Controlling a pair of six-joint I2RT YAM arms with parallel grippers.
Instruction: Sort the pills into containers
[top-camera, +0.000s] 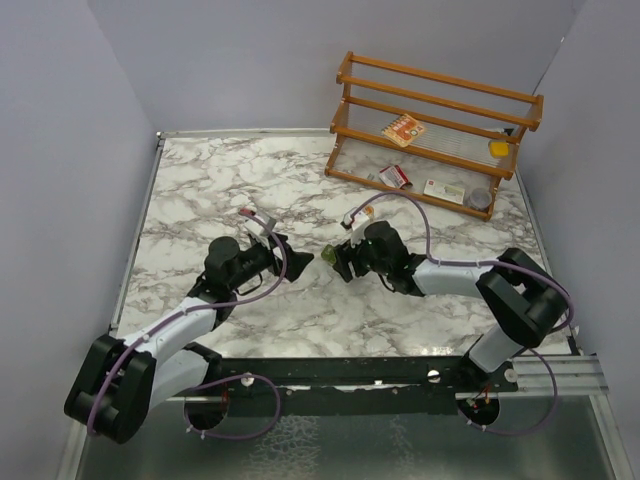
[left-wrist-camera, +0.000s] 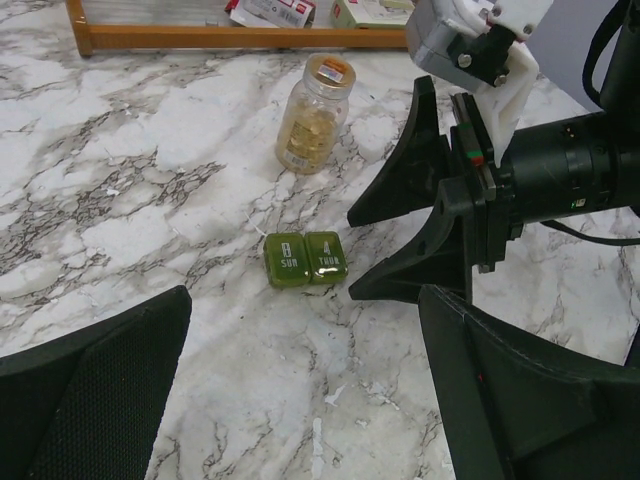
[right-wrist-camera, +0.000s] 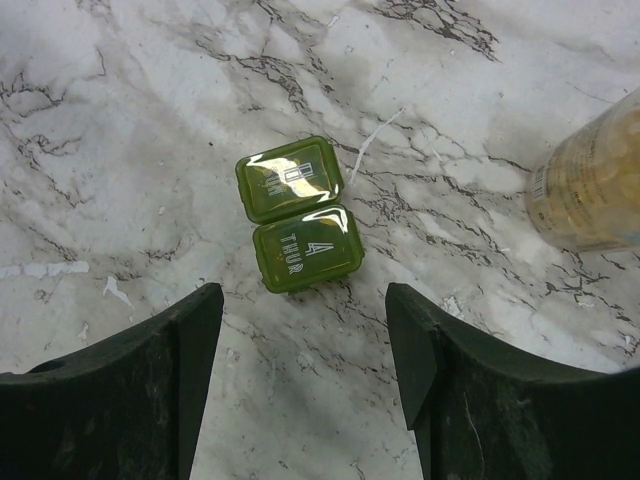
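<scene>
We see the right gripper (right-wrist-camera: 305, 295) low over the marble table (top-camera: 200, 200). Its two black fingers (right-wrist-camera: 110, 400) are apart, and nothing is between them. The little green pill box (right-wrist-camera: 298, 215) lies flat on the table just in front of its fingertips, lined up with the gap. We cannot tell if the tips touch the box. The box has two square parts side by side, and both lids are down. The part nearer to this gripper says THUR. The part just past it says SUN.

A clear bottle (right-wrist-camera: 590, 185) is farther from the right gripper than the box, off to the right of its fingers. The yellow pills (left-wrist-camera: 303, 128) are inside this bottle, and its cap is on.

The left gripper (left-wrist-camera: 305, 300) faces the same box from the other side. Its fingers (left-wrist-camera: 90, 400) are wide apart and hold nothing. The pill box is a little way in front of its gap, not touching it. The bottle stands upright beyond the box, ahead of this gripper.

From above, the two grippers point at each other with the box between them. A wooden rack (top-camera: 435, 120) with flat cartons (top-camera: 404, 130) stands well past both grippers, at the back of the table.
</scene>
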